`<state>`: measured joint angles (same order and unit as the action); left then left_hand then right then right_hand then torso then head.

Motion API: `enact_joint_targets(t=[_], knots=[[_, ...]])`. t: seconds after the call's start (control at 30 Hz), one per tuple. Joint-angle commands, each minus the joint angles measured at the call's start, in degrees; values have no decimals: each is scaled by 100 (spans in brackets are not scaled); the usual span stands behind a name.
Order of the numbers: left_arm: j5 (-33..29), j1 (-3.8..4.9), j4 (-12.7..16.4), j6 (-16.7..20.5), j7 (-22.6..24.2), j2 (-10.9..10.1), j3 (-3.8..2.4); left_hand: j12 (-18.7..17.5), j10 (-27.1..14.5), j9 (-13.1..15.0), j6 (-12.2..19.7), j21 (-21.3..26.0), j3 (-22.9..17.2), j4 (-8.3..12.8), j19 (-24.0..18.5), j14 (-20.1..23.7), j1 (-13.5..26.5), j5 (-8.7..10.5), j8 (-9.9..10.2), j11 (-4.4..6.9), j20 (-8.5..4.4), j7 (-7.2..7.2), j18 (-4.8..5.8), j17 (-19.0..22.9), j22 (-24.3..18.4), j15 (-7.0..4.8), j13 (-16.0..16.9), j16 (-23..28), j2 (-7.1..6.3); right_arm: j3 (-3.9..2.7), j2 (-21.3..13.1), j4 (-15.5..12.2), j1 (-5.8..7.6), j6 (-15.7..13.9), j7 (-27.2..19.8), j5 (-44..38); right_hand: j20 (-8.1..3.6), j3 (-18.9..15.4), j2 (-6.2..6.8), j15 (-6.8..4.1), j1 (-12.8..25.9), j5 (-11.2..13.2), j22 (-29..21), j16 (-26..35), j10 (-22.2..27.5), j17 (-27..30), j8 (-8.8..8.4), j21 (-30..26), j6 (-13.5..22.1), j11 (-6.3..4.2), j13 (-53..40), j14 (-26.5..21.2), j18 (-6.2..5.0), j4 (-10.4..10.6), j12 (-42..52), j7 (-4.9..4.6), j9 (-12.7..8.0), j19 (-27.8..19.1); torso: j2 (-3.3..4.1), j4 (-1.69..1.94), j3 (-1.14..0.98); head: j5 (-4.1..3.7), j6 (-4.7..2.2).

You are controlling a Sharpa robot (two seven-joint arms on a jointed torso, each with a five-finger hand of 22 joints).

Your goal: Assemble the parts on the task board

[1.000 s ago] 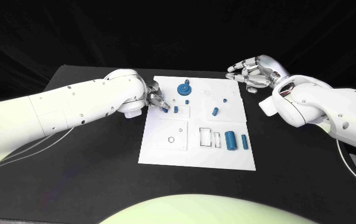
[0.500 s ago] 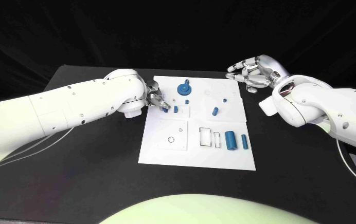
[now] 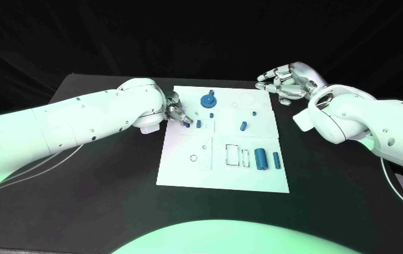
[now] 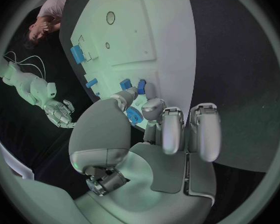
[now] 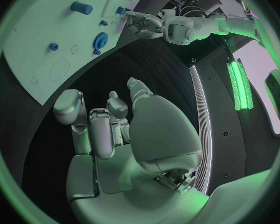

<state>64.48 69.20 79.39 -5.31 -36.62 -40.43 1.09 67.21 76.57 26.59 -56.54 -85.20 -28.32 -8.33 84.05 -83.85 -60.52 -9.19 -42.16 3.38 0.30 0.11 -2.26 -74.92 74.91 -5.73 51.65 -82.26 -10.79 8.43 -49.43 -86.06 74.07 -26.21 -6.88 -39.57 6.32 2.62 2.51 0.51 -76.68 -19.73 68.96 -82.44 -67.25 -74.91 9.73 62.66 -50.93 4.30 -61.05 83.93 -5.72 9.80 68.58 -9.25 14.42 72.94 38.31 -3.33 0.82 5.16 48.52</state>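
left hand [image 3: 176, 112] apparently pinching small blue part [image 3: 186, 123]

The task board [image 3: 220, 169] is a white rectangular plate lying flat in the middle of my black table. Near its far edge a blue gear-shaped part [image 3: 207, 100] lies flat. Just nearer sit a small blue peg [image 3: 212, 115] and another small peg [image 3: 251, 114]. A blue block [image 3: 199, 124] rests by my left fingertips, and a tilted blue piece [image 3: 243, 127] lies mid-board. Toward my right, a blue cylinder [image 3: 262, 159] and a slim blue bar [image 3: 275, 160] lie side by side.
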Motion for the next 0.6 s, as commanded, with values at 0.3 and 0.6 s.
enact_joint_targets(t=[0.3, 0.6], knots=[[-25, -1, 7, -107, -53, 2, 3, 32, 70, 15, -34, -35, 109, -35, 284, -464, 41, 18, 8, 2, -31, 14, 59, -1113, 818, -42, 35, -30, 37, -2, 0, -12, -2, 40, -37, -20, 3, -34, -17, -37, 54, -15, -5, 26, 23, -232, 39, -37, 2, 8, 4, 261, -74, 9, -5, 4, -5, -29, -1, 1, 4, -5, 15], [-28, 0, 5, -107, -30, 11, 3, 48, 81, 19, -43, -36, 146, -49, 285, -464, 35, 17, 4, 4, -32, 10, 60, -1112, 820, -43, 61, -28, 43, -2, 5, -9, -2, 45, -37, -20, 3, -34, -17, -37, 54, -15, -5, 26, 23, -232, 39, -37, 2, 8, 4, 261, -74, 9, -5, 4, -5, -29, -3, 4, 1, -6, 17]])
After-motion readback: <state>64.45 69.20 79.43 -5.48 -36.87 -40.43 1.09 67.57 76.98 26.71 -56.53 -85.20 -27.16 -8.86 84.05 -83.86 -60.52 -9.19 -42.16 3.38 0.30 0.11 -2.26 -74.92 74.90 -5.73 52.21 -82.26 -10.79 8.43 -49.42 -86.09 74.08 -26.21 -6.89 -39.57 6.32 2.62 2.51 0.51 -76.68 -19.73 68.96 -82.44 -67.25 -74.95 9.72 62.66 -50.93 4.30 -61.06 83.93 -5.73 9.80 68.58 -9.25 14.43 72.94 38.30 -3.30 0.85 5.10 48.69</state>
